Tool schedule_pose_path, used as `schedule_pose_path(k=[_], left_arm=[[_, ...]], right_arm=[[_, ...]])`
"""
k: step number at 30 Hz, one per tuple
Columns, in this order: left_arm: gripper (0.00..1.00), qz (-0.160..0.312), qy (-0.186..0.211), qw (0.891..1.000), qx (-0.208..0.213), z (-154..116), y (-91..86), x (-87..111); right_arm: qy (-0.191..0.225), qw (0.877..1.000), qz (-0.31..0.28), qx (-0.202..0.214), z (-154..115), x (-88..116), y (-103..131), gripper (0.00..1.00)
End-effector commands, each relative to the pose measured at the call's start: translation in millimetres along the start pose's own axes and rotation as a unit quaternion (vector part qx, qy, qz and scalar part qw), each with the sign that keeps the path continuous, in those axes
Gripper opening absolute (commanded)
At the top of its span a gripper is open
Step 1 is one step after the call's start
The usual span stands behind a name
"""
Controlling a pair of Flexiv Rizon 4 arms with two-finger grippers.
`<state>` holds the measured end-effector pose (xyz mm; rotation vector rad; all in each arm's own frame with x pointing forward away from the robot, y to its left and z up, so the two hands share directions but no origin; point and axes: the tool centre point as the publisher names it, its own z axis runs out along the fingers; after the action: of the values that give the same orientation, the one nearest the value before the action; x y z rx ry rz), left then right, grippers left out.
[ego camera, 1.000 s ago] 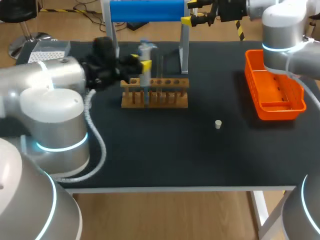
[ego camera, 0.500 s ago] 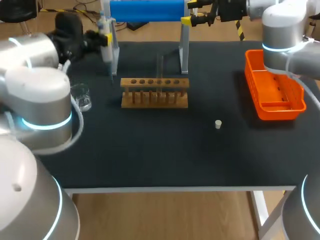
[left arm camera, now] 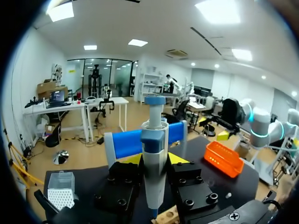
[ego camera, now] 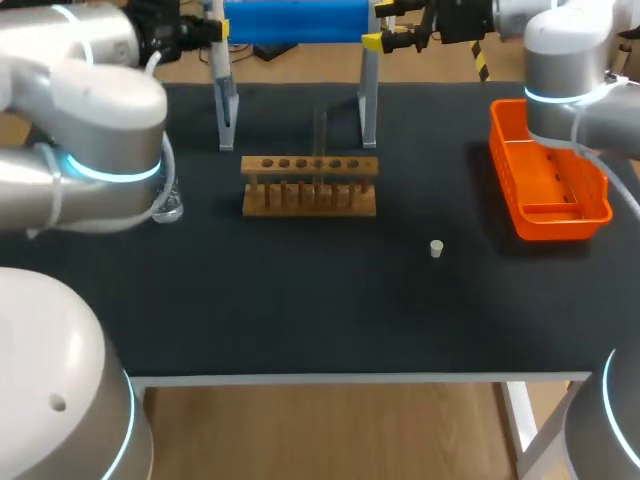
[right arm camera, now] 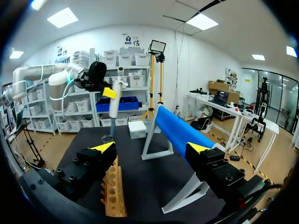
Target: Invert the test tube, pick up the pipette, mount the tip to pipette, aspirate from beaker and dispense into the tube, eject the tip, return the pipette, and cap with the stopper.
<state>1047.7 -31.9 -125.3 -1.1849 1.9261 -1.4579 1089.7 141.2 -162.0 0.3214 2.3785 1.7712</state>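
Nearest, the small pale stopper lies where it did, a stubby plug on the matte black table. Behind it the slotted wooden test tube rack carries one clear test tube upright. The glass beaker, hidden a second ago, peeks from under the left arm. The orange plastic basket sits off to the right. Further back, the left gripper, clamped on the grey-and-blue pipette, has swung from the rack to the blue-roller stand's left leg. The right gripper hangs spread, unmoved.
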Motion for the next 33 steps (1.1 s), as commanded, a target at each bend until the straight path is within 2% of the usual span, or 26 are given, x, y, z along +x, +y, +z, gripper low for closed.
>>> schedule_pose_path(k=[1,9,18,33], left_arm=[[0.0,-0.006,-0.01,0.996,-0.084,49,-8.4,-6.7],[0.0,-0.026,-0.039,0.992,-0.12,83,-6.2,-25.0],[0.0,-0.036,-0.069,0.985,-0.152,105,-7.1,-37.8],[0.0,-0.059,-0.114,0.973,-0.19,125,-1.8,-48.9]], right_arm=[[0.002,1.0,0.0,0.001,-1,-1,0,1.0],[0.002,1.0,0.0,0.001,-1,-1,0,1.0],[0.002,1.0,0.0,0.001,-1,-1,0,1.0],[0.002,1.0,0.0,0.001,-1,-1,0,1.0]])
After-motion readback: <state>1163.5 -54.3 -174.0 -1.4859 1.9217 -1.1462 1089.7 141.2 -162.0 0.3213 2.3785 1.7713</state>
